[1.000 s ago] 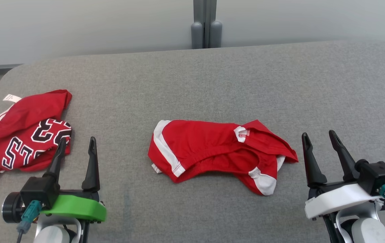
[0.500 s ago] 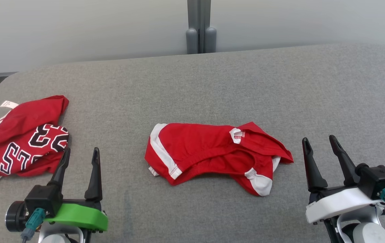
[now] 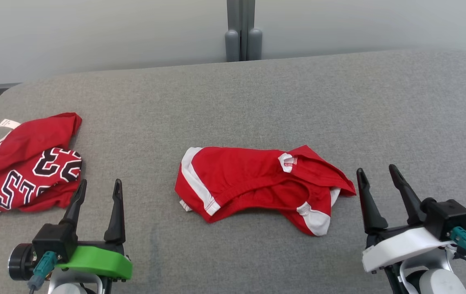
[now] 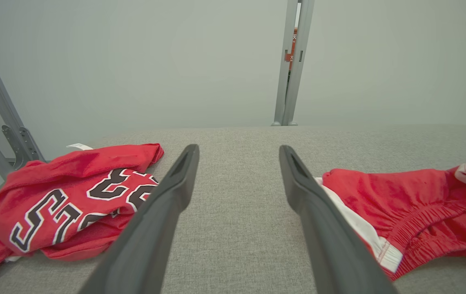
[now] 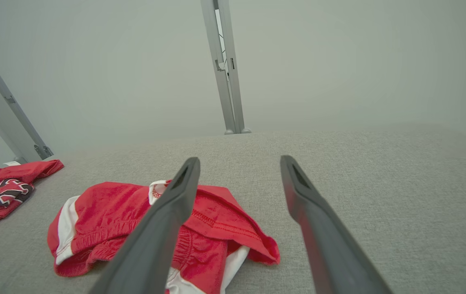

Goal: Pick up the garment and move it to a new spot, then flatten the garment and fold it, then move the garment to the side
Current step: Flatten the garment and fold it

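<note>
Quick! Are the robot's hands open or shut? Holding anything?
Left end effector: open, holding nothing.
Right end effector: open, holding nothing.

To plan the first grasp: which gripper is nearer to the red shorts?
Right. The right gripper stands just beside the right edge of the red shorts; the left gripper is farther off, close to the red jersey.

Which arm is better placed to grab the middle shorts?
Right, probably. The right tool stands open just beside the right corner of the shorts; the left tool, also open, sits by the jersey, with a bare gap to the shorts.
</note>
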`<state>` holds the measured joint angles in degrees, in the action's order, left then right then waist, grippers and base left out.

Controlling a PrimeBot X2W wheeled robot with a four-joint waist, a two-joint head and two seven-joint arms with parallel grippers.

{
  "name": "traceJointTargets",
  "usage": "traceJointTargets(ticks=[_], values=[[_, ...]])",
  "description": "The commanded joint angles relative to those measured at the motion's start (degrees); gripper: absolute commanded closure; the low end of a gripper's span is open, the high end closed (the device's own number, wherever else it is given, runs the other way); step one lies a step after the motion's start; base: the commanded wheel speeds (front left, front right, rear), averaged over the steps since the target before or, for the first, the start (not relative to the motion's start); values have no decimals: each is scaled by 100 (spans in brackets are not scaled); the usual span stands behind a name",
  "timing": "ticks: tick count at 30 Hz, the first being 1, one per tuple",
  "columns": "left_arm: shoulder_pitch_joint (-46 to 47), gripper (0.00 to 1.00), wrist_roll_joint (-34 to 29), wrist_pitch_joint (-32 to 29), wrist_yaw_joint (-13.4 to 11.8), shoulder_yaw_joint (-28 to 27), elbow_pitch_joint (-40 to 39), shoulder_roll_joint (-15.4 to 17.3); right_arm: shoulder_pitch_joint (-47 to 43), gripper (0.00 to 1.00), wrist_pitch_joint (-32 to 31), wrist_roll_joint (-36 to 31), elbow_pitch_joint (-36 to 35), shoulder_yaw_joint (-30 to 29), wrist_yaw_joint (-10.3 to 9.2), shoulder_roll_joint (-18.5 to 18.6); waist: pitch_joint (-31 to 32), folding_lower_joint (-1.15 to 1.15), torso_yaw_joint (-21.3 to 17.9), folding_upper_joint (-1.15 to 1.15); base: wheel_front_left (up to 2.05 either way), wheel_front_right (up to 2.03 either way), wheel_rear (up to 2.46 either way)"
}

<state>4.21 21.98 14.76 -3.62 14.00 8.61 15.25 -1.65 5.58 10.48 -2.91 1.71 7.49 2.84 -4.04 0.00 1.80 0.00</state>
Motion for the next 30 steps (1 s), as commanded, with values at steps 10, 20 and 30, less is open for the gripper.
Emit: traceJointTargets(ticks=[10,20,30], values=[[507,0,-104,39,14,122,-133,-71,686,0,-421,73,570,1529,0,145,-553,0,347,0,0,0,0],[800,0,-182,47,103,140,-33,-255,1536,0,-764,-94,1952,2608,0,332,-948,0,655,0,0,0,0],[861,0,-299,45,202,-9,-11,-363,1997,100,-592,-440,2736,2673,-1,169,-1023,0,661,0,0,0,0]])
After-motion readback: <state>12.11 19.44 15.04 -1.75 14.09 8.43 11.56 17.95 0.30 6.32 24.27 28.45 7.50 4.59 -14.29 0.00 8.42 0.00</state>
